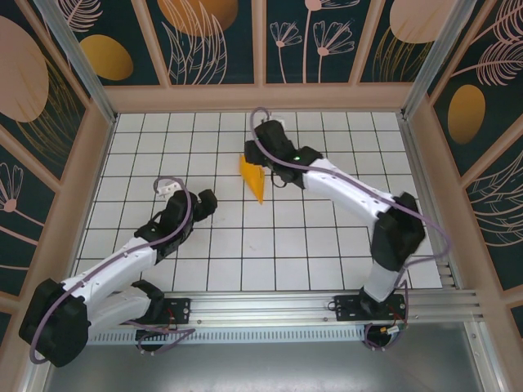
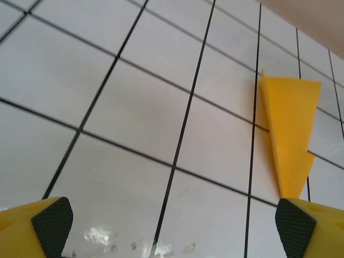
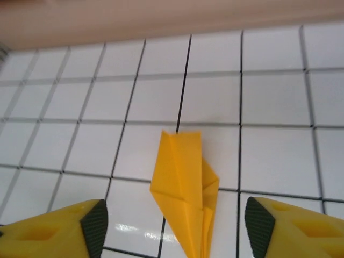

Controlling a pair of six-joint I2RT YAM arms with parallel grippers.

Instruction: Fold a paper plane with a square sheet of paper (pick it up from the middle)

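No text, label, brand name, number or sign can be read on anything here.

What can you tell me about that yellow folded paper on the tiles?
It is the paper plane: thin orange-yellow paper creased into a narrow pointed dart, with layered flaps that spring up slightly. It lies on the white tiled table, toward its far middle, across black grid lines. Nothing grips it.
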